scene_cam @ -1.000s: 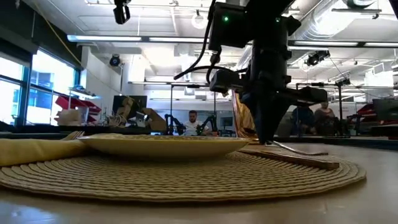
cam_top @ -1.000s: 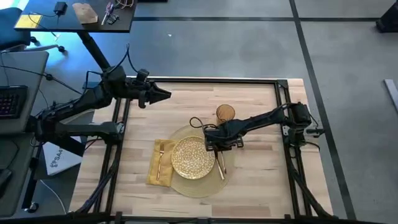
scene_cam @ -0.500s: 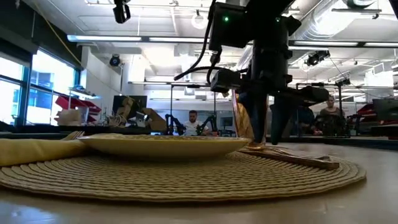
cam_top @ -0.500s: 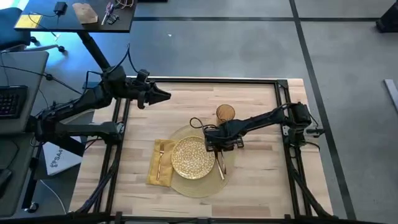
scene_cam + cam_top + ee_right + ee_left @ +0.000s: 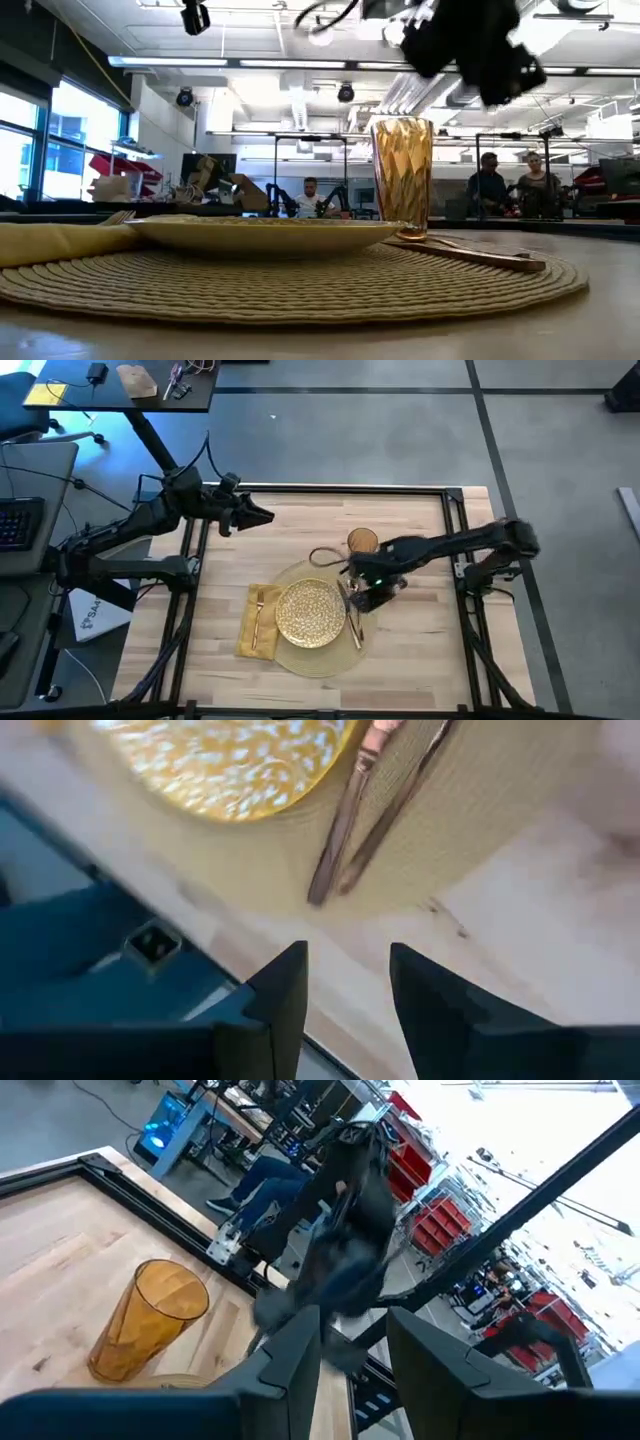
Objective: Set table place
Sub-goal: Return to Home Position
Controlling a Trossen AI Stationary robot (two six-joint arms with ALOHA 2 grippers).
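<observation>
On the light wood table (image 5: 420, 650) lies a round tan woven placemat (image 5: 322, 652). A gold speckled plate (image 5: 310, 612) rests on it. Copper cutlery (image 5: 365, 815) lies on the mat at the plate's right. An amber ribbed glass (image 5: 402, 175) stands upright just beyond the mat. A yellow napkin (image 5: 257, 622) with a fork on it lies at the plate's left. My right gripper (image 5: 348, 985) hangs open above the cutlery (image 5: 354, 628), touching nothing. My left gripper (image 5: 268, 516) is open in the air over the far left of the table.
A black frame rail (image 5: 340, 488) runs round the tabletop. A small dark desk (image 5: 120, 385) with loose items stands beyond the far left corner. Bare wood shows right of the mat and along the far side. People sit in the room behind (image 5: 505, 185).
My right gripper stood with its fingers down on the cutlery beside the plate. It has opened, let go and risen clear, its arm lifting and swinging toward the table's right edge. The cutlery stays on the mat, and the glass now shows unobstructed in the low view.
</observation>
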